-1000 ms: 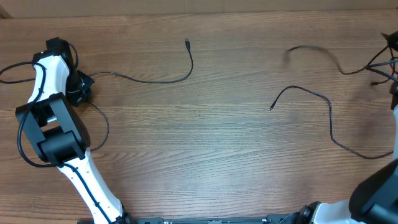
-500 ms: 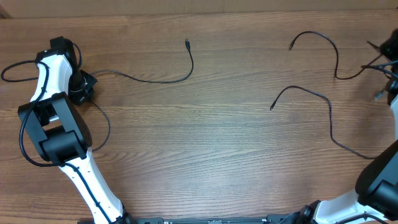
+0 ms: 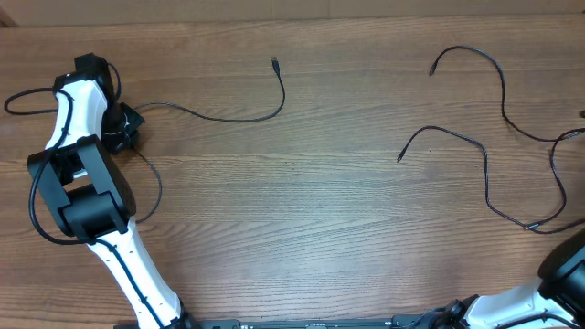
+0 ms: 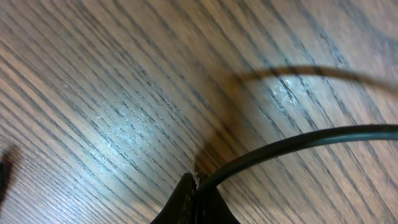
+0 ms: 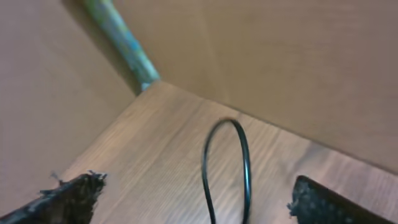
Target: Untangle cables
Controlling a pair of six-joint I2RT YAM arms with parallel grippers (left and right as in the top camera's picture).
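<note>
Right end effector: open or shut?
Open: the right end effector shows its fingers wide apart in the wrist view, a cable loop lying untouched between them.

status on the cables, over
left fingers shut on left cable. right fingers open, holding nothing. middle cable and far-right cable loose on the table. nothing in the way.

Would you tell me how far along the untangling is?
Done: the left cable lies apart from the middle cable and right cable. In hand: the left gripper pinches it; the right gripper is open. Left: those two seem to cross near the right edge.
</note>
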